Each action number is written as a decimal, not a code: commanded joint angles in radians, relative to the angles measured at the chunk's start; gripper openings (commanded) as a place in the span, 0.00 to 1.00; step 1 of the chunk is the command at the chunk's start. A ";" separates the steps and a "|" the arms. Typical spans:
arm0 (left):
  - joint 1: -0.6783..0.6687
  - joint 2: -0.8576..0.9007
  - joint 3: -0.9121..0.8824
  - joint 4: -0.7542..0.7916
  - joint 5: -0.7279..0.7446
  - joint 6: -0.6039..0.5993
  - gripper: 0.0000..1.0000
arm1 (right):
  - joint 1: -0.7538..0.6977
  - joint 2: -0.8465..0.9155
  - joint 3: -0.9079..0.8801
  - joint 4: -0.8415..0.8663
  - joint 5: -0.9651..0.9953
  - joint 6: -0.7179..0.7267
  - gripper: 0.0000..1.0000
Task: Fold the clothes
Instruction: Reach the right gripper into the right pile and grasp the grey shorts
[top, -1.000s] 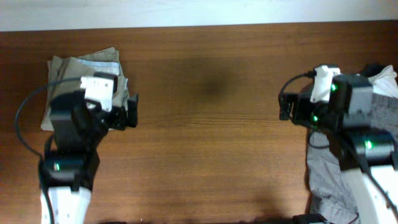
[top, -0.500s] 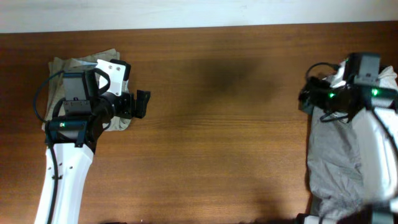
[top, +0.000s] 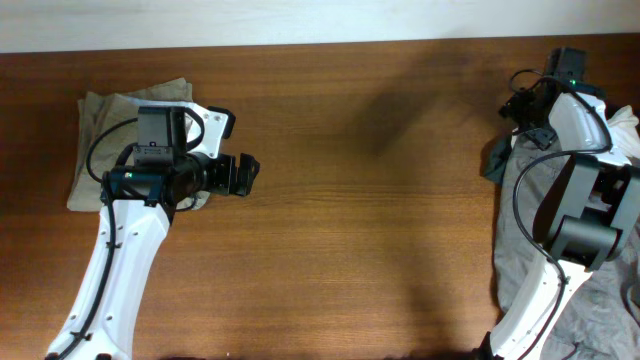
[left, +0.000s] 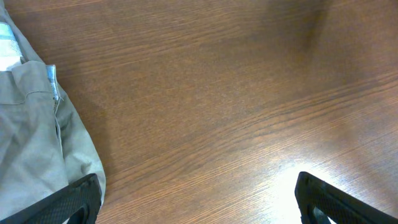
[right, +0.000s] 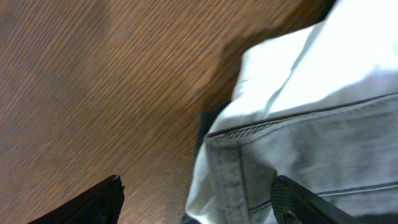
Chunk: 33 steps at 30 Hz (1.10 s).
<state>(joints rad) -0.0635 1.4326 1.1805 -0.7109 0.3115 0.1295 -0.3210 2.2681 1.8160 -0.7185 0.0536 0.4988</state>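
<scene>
Clothes (top: 535, 250) heap under our spread right gripper (right: 198, 196); left gripper (left: 196, 199) gapes beside khaki trousers (left: 31, 143); right wrist alone shows stitched hem (right: 280, 124).

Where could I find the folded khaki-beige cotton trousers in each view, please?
Overhead: the folded khaki-beige cotton trousers lie at upper left.
Left wrist: the trousers fill the left edge down to the bottom corner.
Right wrist: not in it; only white and pale grey garments show.
Shared landmark: the brown wooden table, in all three.
</scene>
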 joint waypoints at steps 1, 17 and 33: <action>-0.001 0.006 0.016 0.002 0.015 -0.012 0.99 | -0.001 0.013 0.021 -0.025 0.082 0.019 0.58; 0.001 -0.074 0.190 -0.093 -0.347 -0.009 0.99 | 0.286 -0.434 0.182 -0.190 -0.313 -0.335 0.04; 0.000 -0.062 0.408 -0.207 -0.319 0.006 0.99 | 0.809 -0.496 0.182 -0.240 -0.003 -0.217 0.75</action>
<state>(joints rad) -0.0635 1.3354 1.5734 -0.9199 -0.1364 0.1303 0.6060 1.9110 1.9747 -0.9466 0.0162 0.2375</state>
